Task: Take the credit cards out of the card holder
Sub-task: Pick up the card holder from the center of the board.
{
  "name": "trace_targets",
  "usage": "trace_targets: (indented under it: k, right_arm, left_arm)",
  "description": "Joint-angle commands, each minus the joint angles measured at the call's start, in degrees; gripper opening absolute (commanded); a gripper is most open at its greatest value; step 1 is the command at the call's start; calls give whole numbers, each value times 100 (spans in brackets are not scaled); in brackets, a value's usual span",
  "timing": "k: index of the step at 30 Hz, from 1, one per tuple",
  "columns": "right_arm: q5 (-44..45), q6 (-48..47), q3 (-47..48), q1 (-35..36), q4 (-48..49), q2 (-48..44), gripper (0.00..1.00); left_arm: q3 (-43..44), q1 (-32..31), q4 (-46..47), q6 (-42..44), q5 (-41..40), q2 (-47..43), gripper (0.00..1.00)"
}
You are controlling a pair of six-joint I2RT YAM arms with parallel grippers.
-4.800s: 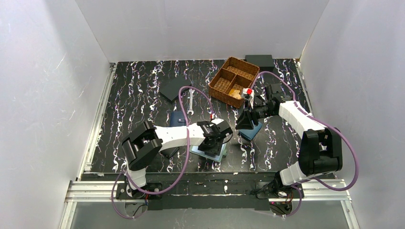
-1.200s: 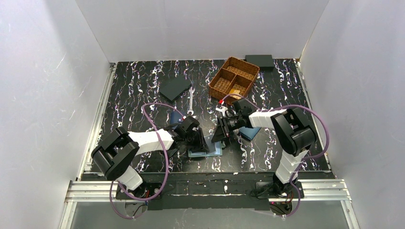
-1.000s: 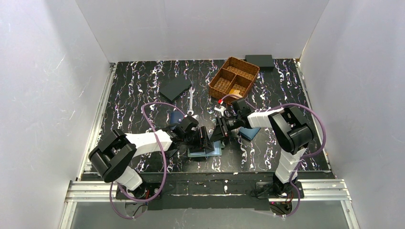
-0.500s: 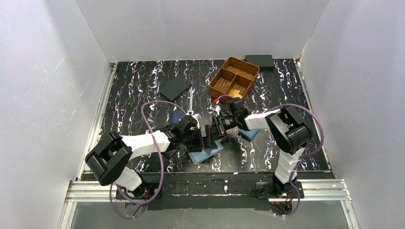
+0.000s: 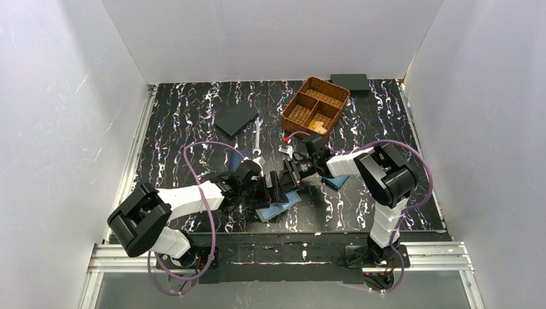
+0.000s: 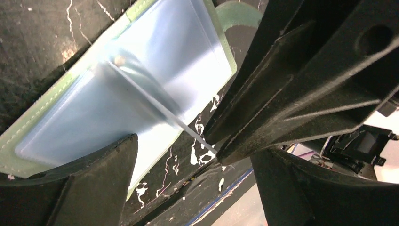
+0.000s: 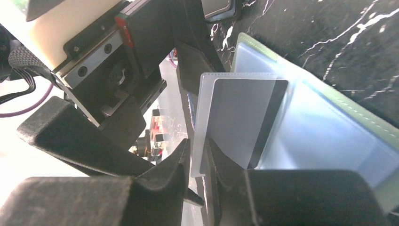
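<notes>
Pinching the free edge of a clear plastic sleeve, the right arm's fingers (image 7: 207, 172) are closing almost fully. I cannot tell whether the pinch is also catching the grey flat rectangular credit card with a dark stripe (image 7: 240, 117) inside that sleeve. Sleeve and card are standing up off the open pale mint-green folding card holder (image 7: 329, 141), which is lying on the black marbled desk (image 5: 180, 129). The card's longer side seems to be running alongside the fold. The left arm's fingers (image 5: 266, 190) are gaping wide just beside, holding nothing, so the right arm is looking better placed for the pull.
</notes>
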Motion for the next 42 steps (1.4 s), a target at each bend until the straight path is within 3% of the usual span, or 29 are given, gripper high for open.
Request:
trace_targets:
  k: [1, 7, 12, 20, 28, 30, 32, 36, 42]
  right_arm:
    - [-391, 27, 142, 228, 55, 202, 24]
    - [-588, -208, 346, 366, -267, 299, 29]
    - [-491, -1274, 684, 345, -1333, 234, 38]
    - [17, -2384, 998, 59, -2518, 93, 39]
    - [355, -3269, 1218, 15, -3231, 70, 39]
    - [343, -3651, 1330, 2, -3494, 98, 40]
    - [250, -4024, 1403, -48, -3778, 71, 41]
    - [412, -5027, 1620, -100, -4521, -168, 45]
    - [625, -5395, 1655, -117, -4791, -425, 46]
  left_arm:
    - [-324, 30, 51, -149, -133, -449, 84]
    - [-677, 49, 246, -269, -139, -681, 74]
    - [-869, 82, 255, -401, -217, -714, 66]
    - [-1015, 299, 281, -637, -404, -902, 48]
    - [-1376, 500, 555, -927, -465, -1245, 37]
    - [-1436, 561, 707, -850, -412, -1262, 26]
    - [-1457, 621, 961, -720, -264, -1148, 2]
    - [-1292, 702, 1221, -53, 114, -779, 0]
    - [-974, 775, 1273, 501, 620, -233, 0]
